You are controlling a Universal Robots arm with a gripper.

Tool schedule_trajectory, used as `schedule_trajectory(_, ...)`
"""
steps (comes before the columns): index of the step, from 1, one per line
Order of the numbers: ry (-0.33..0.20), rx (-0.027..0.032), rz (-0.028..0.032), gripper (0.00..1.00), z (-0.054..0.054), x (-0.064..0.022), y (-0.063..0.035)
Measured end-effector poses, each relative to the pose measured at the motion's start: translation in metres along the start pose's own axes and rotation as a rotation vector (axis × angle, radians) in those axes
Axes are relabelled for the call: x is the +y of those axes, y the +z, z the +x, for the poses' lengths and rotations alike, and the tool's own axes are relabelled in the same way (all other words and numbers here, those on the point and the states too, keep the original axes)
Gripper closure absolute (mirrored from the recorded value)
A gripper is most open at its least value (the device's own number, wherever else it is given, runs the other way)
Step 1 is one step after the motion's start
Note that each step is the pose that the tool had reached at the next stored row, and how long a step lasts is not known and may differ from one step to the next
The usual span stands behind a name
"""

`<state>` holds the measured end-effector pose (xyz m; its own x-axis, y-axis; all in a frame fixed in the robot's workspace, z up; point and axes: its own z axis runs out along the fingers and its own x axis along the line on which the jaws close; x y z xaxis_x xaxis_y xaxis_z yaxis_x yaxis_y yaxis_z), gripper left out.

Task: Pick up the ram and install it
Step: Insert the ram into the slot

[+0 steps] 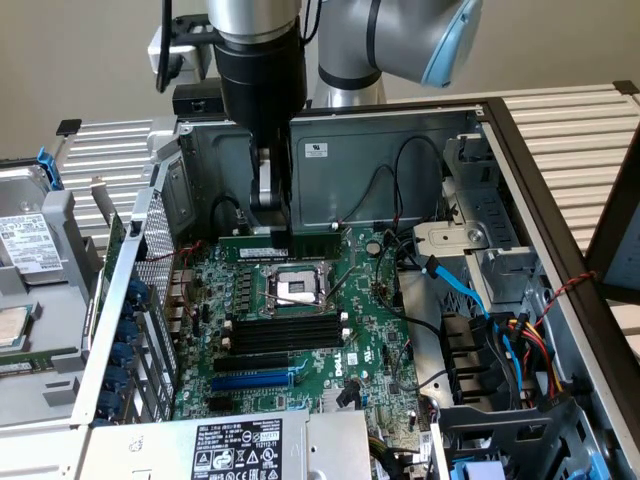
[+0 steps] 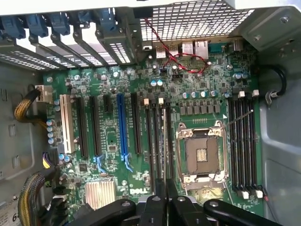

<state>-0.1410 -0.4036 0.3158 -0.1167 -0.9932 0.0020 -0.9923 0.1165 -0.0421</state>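
Note:
My gripper hangs on the arm inside the open computer case, shut on the ram. The ram is a long green stick held level above the motherboard, parallel to the black memory slots. In the wrist view the black fingertips press together and the ram runs away from them edge-on. There it lines up over the memory slots beside the open CPU socket. How high the ram sits above the slots cannot be told.
A blue expansion slot lies beyond the memory slots. More memory slots sit on the socket's other side. Blue and coloured cables and drive bays crowd the exterior view's right. A labelled power supply sits in front, and case walls ring the board.

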Motion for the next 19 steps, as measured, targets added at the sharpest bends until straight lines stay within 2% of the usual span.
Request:
schedule_trajectory(5,0.001,0.0,0.0,0.88,-0.003,0.0047,0.009)
schedule_trajectory(19,0.001,0.0,0.0,0.88,-0.005,0.006,0.0345)
